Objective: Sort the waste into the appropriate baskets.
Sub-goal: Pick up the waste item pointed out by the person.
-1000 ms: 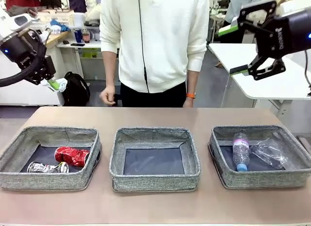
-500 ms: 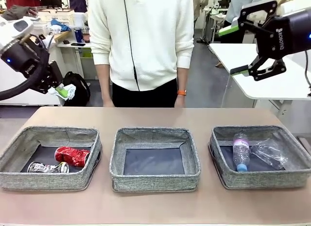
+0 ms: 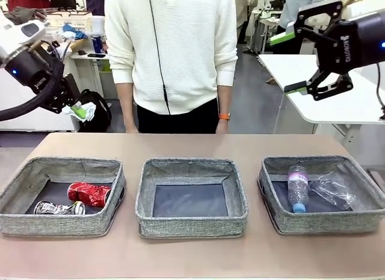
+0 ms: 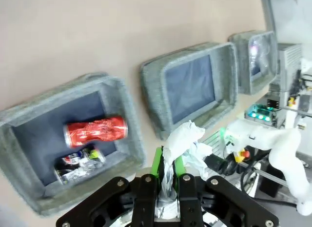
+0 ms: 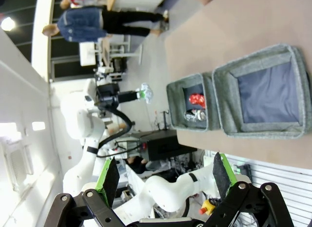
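Pincer on the left arm (image 3: 77,109) hangs in the air up and to the left of the middle basket (image 3: 191,223), its fingers pressed together on a small white paper wad (image 3: 84,112). In the left wrist view the wad (image 4: 183,139) bulges out above the green pads (image 4: 156,161). The right pincer (image 3: 301,54) hangs high up and to the right of the middle basket, its jaws spread wide and holding nothing.

Three grey woven baskets sit in a row on the brown worktop (image 3: 192,256). The left basket (image 3: 60,223), beside the middle one, holds a red soda can (image 3: 89,193) and a silver and black, crushed soda can (image 3: 58,208) lying near each other. The right basket (image 3: 325,220), on the middle one's other side, holds a clear blue-capped bottle (image 3: 298,187) and crumpled clear plastic film (image 3: 332,189). The middle basket shows a bare dark bottom.

The sorting looks nearly finished: cans and plastics are already in baskets, and only the paper wad is left, most likely bound for the middle basket.

A person in a white top (image 3: 171,51) stands beyond the worktop's far edge, behind the middle basket. The silver and black can's print is too small to read.
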You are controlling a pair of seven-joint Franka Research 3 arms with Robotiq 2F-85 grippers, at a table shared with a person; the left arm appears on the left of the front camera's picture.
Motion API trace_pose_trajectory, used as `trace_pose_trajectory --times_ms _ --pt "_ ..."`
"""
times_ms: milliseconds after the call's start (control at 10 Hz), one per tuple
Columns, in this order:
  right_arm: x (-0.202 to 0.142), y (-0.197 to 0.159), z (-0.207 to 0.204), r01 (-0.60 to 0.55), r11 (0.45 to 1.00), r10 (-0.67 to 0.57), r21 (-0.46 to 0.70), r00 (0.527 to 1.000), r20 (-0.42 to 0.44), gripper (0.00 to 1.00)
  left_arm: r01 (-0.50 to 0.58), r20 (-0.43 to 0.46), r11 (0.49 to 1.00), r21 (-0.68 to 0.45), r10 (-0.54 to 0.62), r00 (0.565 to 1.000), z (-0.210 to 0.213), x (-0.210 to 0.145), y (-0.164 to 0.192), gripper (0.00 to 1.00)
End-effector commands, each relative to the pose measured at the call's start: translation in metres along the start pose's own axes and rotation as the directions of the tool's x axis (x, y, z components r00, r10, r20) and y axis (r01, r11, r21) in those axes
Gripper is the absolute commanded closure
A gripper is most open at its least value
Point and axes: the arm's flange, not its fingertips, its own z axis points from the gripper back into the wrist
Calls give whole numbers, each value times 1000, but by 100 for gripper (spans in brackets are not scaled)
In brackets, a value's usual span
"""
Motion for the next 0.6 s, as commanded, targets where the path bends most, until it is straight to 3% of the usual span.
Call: trace_pose_trajectory --times_ms 0,200,300,400,500 --pt "5 -14 36 66 997 -60 -30 986 155 0 37 8 999 35 -37 999 -10 -2 -78 91" --pt "7 -42 75 75 997 -75 9 986 149 0 58 -25 998 7 -58 998 -31 -1 -139 91" --pt "8 -57 95 87 995 -93 48 984 150 0 120 -57 993 13 -119 991 -46 -11 -176 91" --pt "9 -72 113 120 987 -138 111 975 176 0 159 -33 985 68 -157 987 -61 -27 -215 91" --pt "11 -81 118 129 981 -155 143 969 195 0 99 29 987 130 -103 994 -71 -39 -244 91"
